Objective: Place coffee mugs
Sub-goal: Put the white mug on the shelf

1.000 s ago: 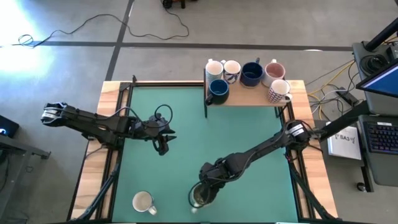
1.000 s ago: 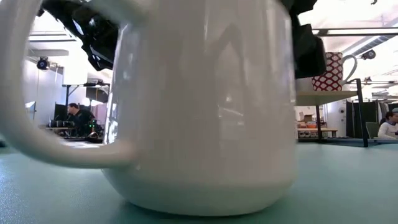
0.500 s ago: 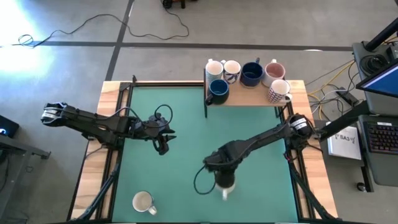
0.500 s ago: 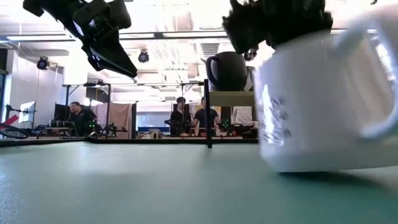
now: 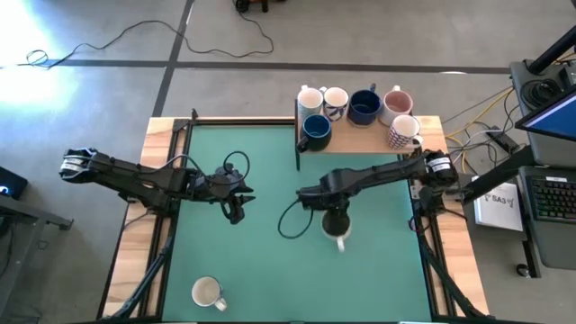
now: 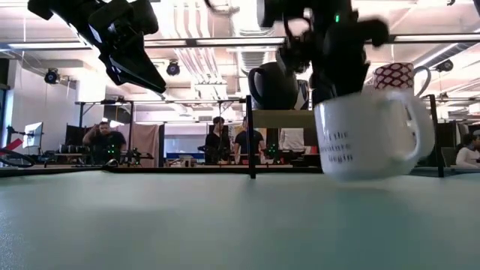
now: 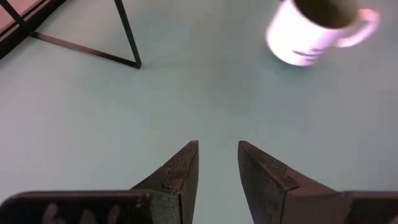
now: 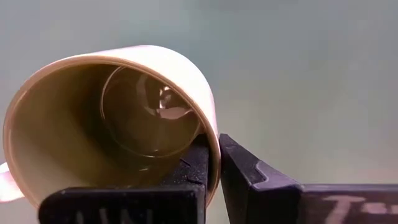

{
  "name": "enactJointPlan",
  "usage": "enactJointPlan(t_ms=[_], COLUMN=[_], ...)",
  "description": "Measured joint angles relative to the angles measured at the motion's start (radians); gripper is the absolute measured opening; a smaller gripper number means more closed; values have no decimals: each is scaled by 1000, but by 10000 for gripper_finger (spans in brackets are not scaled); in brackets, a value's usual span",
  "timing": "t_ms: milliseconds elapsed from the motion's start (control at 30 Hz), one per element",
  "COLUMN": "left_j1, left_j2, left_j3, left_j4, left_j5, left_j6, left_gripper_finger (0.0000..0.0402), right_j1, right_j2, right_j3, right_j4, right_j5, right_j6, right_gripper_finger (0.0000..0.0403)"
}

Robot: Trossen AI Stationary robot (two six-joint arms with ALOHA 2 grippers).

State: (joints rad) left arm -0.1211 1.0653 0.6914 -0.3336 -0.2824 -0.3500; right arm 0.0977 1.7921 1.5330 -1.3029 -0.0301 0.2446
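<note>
Presently my right gripper is clamped on the rim of a white mug, one finger inside the cup and one outside, as the right wrist view shows at the mug wall. The mug hangs clear of the green table, right of centre and nearer the shelf than the near edge. In the low view it is tilted slightly, handle to the right, dark lettering on its side, with a gap between its base and the mat. The inside looks olive-tan and empty.

My left gripper hangs over the left half of the table, well apart from the held mug. Its fingers stand a little apart with nothing between them; only bare mat lies below.

A second white mug stands upright on the mat near the front edge, left of centre, untouched.

On the wooden shelf at the far right of the table stand six mugs: two cream mugs at the left of the back row, a dark navy mug, then a white mug with a pink inside; in front sit another navy mug and a red-patterned white mug

People stand in the room beyond the table
</note>
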Motion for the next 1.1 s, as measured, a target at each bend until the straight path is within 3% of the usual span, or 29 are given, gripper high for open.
enactJointPlan(t_ms=[267, 600, 933, 1100], left_j1=[0, 0, 1, 2], left_j2=[0, 0, 0, 0], left_j3=[0, 0, 0, 0], left_j4=[0, 1, 11, 11], left_j5=[0, -52, -75, -75], left_j6=[0, 20, 54, 79], left_gripper_finger=[95, 95, 95, 95], right_j1=[-136, -294, -386, -393], right_j2=[-101, -368, -429, -430], right_j3=[-176, -456, -508, -504], right_j4=[28, 297, 322, 345], right_j5=[30, 36, 33, 30], right_j6=[-39, -82, -253, -274], right_gripper_finger=[15, 15, 16, 38])
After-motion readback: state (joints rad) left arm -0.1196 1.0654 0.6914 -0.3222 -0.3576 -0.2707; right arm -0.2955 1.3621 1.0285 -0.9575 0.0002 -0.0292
